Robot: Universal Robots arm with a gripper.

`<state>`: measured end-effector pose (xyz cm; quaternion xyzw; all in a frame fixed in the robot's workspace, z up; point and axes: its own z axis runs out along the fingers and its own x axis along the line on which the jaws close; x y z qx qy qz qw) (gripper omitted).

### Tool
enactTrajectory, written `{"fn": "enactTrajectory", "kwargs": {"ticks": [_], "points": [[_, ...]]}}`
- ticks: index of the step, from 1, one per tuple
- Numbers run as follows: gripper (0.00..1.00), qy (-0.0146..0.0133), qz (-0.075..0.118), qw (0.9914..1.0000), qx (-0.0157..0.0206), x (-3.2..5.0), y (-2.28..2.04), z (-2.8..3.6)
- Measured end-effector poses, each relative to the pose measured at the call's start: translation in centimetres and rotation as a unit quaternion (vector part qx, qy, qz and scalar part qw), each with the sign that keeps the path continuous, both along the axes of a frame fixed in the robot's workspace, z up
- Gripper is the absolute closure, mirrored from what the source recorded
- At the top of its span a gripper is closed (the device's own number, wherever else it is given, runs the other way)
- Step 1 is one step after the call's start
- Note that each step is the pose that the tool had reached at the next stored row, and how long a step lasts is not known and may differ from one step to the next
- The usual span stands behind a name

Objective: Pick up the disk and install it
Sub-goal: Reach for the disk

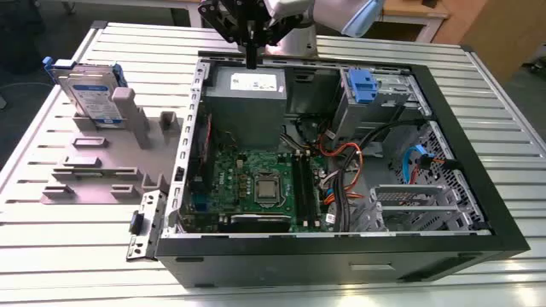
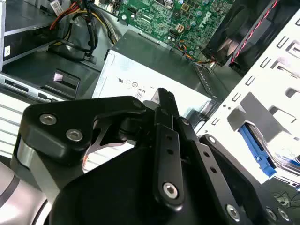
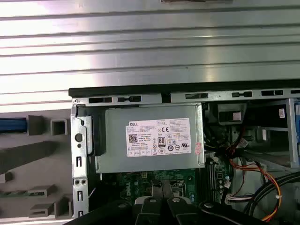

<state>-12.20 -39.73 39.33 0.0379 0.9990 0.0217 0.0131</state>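
Black claw (image 1: 252, 63), pressed together and empty, is hovering over a grey metal box (image 1: 245, 105) — silver blue-railed disk (image 1: 91, 96) standing in grey plastic rack (image 1: 94, 173)

1. Work surface: a metal table (image 1: 477, 83) of pale silver ribbed slats running lengthwise, reaching nearly to both side edges of the exterior view.
2. Light: cool and from above. Bright glare bands lie along the table's slats (image 3: 140, 42) in the first wrist view.
3. Floor (image 1: 15, 96): dark, seen past the table edge at the exterior view's left.
4. Furniture behind the table: a white bench (image 1: 413, 19) and, at the exterior view's right, a light brown wooden panel (image 1: 503, 32).
5. A pale frame (image 1: 128, 4) stands behind, toward the exterior view's left.
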Motion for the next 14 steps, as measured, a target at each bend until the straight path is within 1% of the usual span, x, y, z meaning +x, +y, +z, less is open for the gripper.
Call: {"fn": "enactTrajectory", "kwargs": {"ticks": [10,14], "points": [[0.89,0.0000,0.000,1.00000,0.0000,-0.01,0.01,0.00],[0.89,0.0000,0.000,1.00000,0.0000,-0.17,0.01,0.00]]}}
